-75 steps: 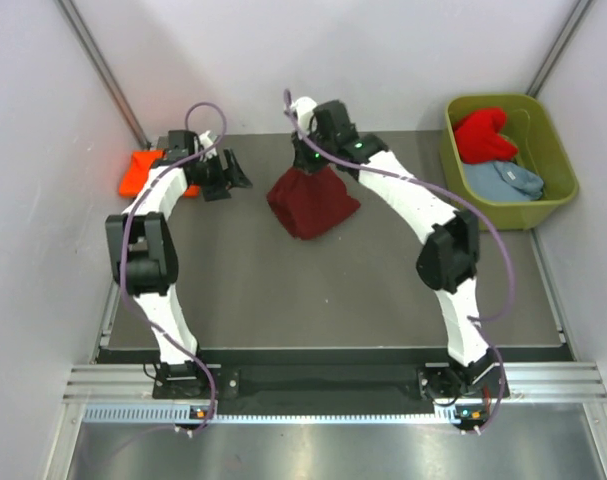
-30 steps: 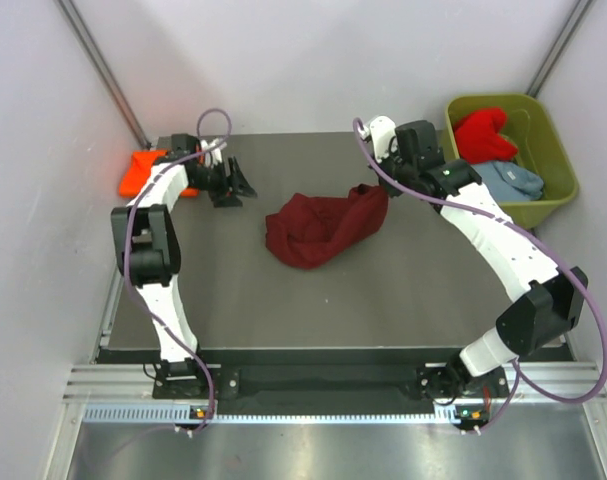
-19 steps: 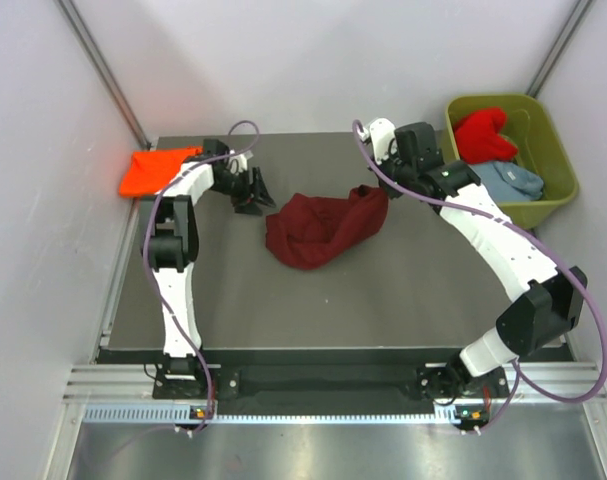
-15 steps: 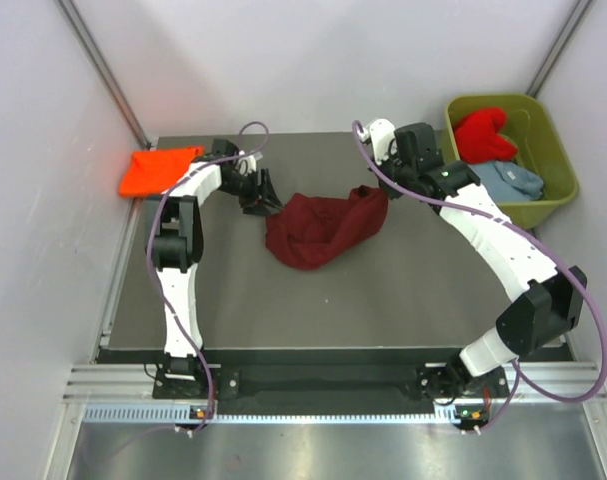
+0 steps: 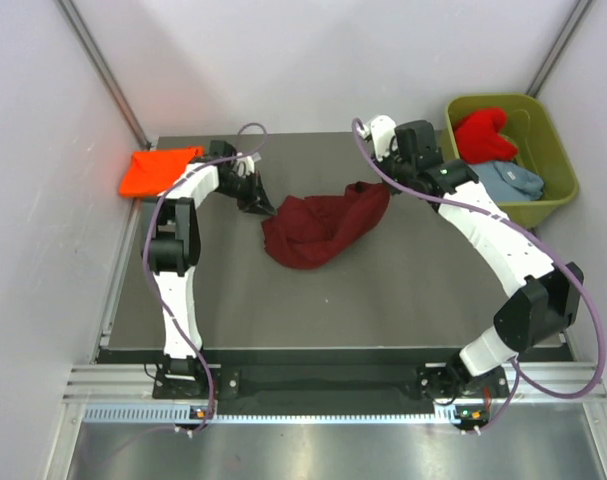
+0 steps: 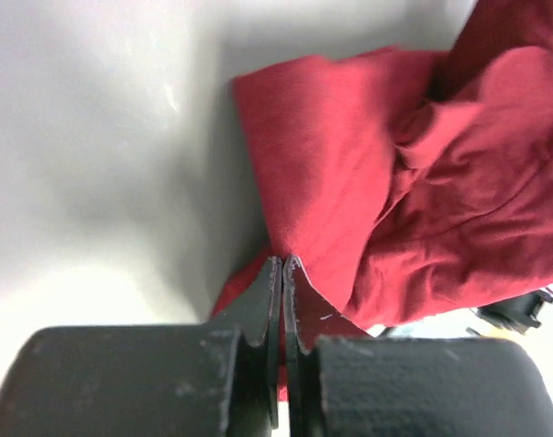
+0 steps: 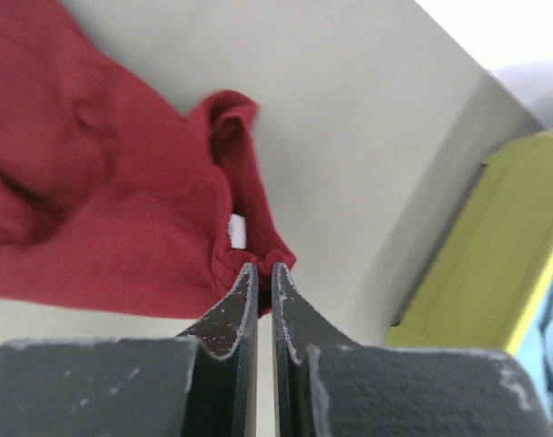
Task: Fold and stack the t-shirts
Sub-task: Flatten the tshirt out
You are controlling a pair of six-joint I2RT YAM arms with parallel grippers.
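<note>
1. Where the overhead view centres, the dark counter (image 5: 383, 290) spreads across the frame's middle.
2. An olive-green tub (image 5: 513, 212) stands at the upper right, on the counter's far corner.
3. The maroon shirt (image 5: 318, 228) lies crumpled on the counter slightly above centre, stretched between both tools.
4. The orange shirt (image 5: 155, 171) lies folded at the upper left, overhanging the counter's edge.
5. The red shirt (image 5: 483, 133) is bunched in the tub's upper half, and the grey-blue shirt (image 5: 508, 181) lies just below it.
6. The left tool (image 6: 282, 273) is closed, pinching the maroon shirt's left edge.
7. The right tool (image 7: 259, 273) is closed on the shirt's upper right edge, beside a small white label (image 7: 237, 228).
</note>
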